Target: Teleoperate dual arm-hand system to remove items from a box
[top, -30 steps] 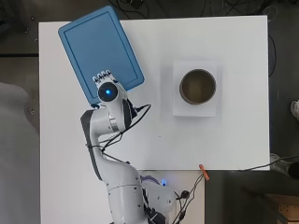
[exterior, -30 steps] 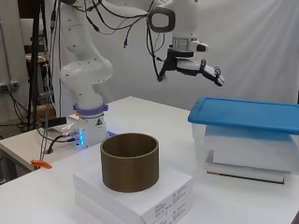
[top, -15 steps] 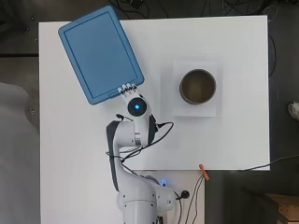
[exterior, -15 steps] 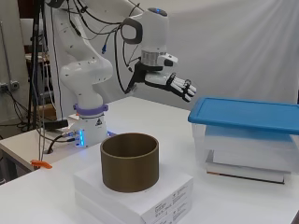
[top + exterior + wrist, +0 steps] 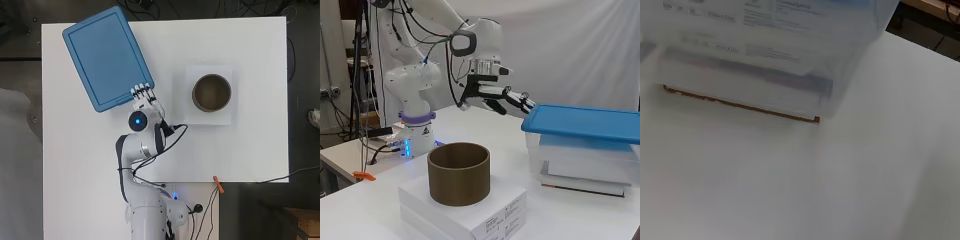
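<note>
A smooth, matt blue plastic lid (image 5: 107, 57) is seen on the box (image 5: 580, 162) at the table's far left corner, its raised rim catching a soft sheen. The box walls are shown as clear, slightly cloudy plastic, with paper sheets (image 5: 745, 75) visible through them. The table (image 5: 250, 145) is presented as a smooth, matt white surface. A brown cylinder (image 5: 458, 173) of what looks like matt cardboard is displayed on a white carton (image 5: 485, 207) with a faintly glossy paper finish. The hand (image 5: 497, 95) is rendered in black and white hard plastic, and the arm's casing (image 5: 415, 82) in glossy white plastic.
</note>
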Robot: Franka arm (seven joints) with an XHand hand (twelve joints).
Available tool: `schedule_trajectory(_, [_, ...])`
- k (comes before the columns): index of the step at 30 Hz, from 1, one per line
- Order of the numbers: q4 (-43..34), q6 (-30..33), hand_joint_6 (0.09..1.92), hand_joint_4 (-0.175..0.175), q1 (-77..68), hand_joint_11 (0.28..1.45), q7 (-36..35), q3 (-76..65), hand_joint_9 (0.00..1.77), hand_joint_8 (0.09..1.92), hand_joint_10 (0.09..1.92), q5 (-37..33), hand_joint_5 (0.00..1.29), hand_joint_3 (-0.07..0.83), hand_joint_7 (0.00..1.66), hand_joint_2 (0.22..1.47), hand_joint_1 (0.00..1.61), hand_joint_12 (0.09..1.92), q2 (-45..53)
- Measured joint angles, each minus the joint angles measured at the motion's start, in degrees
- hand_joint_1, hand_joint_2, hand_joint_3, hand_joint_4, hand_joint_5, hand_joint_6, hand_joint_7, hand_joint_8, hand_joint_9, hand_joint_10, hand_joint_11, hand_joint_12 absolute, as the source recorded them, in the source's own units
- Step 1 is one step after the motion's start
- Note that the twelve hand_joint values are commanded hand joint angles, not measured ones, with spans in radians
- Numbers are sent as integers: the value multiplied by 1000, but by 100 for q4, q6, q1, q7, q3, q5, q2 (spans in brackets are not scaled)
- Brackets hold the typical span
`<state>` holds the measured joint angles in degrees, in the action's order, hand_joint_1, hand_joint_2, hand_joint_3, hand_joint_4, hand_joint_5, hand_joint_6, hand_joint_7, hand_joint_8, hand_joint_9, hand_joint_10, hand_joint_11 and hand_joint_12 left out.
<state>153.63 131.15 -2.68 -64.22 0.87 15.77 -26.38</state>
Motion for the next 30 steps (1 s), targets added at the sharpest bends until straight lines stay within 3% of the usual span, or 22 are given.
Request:
schedule_trajectory(3, [-450, -19, 87, 3, -27, 405, 45, 67, 256, 87, 87, -99, 218, 6, 204, 920, 411, 87, 563])
schedule_trajectory(8, [-513, 1017, 87, 1, -86, 372, 66, 256, 220, 87, 87, -193, 170, 0, 168, 914, 396, 87, 1139])
schedule_trajectory(11, [-906, 760, 87, -11, -117, 358, 45, 415, 198, 87, 87, -170, 130, -8, 117, 895, 400, 87, 1487])
schedule_trajectory(12, [-1022, 622, 87, 6, -128, 363, 34, 470, 264, 87, 87, -144, 257, 3, 208, 954, 505, 87, 1552])
schedule_trajectory(13, [-1143, 518, 395, -57, -150, 491, 111, 563, 523, 392, 376, -28, 515, 3, 475, 1024, 831, 87, 1659])
schedule_trajectory(14, [-1240, 458, 823, -110, -164, 588, 252, 622, 700, 703, 689, 78, 671, 4, 625, 1089, 1067, 87, 1787])
schedule_trajectory(15, [-1337, 375, 1125, -142, -167, 634, 383, 650, 784, 906, 893, 142, 746, 3, 698, 1136, 1202, 87, 1912])
schedule_trajectory(16, [-1419, 275, 1231, -159, -172, 654, 478, 652, 813, 1081, 1053, 146, 767, 3, 730, 1164, 1273, 87, 2017])
schedule_trajectory(17, [-1494, 176, 1258, -55, -178, 655, 522, 639, 821, 834, 814, 59, 785, 1, 762, 1184, 1175, 87, 2115])
schedule_trajectory(18, [-1532, 133, 1264, 25, -183, 648, 477, 621, 842, 527, 515, -88, 798, 1, 812, 1195, 1089, 87, 2160])
schedule_trajectory(19, [-1539, 130, 1289, 92, -186, 645, 328, 594, 864, 297, 290, -271, 794, 1, 856, 1206, 1021, 87, 2168])
schedule_trajectory(20, [-1532, 141, 1319, 133, -186, 647, 103, 565, 884, 159, 156, -448, 783, 2, 885, 1217, 977, 87, 2143])
schedule_trajectory(22, [-1510, 179, 1403, -62, -204, 772, -521, 528, 897, 759, 817, -763, 759, 14, 809, 1195, 1206, 87, 2012])
schedule_trajectory(23, [-1477, 227, 1422, -3, -230, 771, -922, 523, 878, 616, 696, -917, 732, 7, 787, 1223, 1113, 87, 1887])
schedule_trajectory(25, [-1459, 267, 1517, -107, -266, 814, -1362, 535, 869, 930, 1022, -1090, 706, 3, 730, 1224, 1239, 87, 1565])
schedule_trajectory(27, [-1676, 8, 1572, -158, -300, 820, -1387, 557, 854, 1121, 1197, -1248, 673, 2, 691, 1230, 1301, 87, 1218])
schedule_trajectory(29, [-1825, -200, 1550, -114, -329, 773, -1375, 555, 925, 1165, 581, -1454, 709, -4, 730, 1247, 1211, 87, 1057])
schedule_trajectory(30, [-1825, -217, 1539, -133, -335, 771, -1418, 548, 924, 1173, 731, -1532, 710, -8, 724, 1238, 1247, 87, 1032])
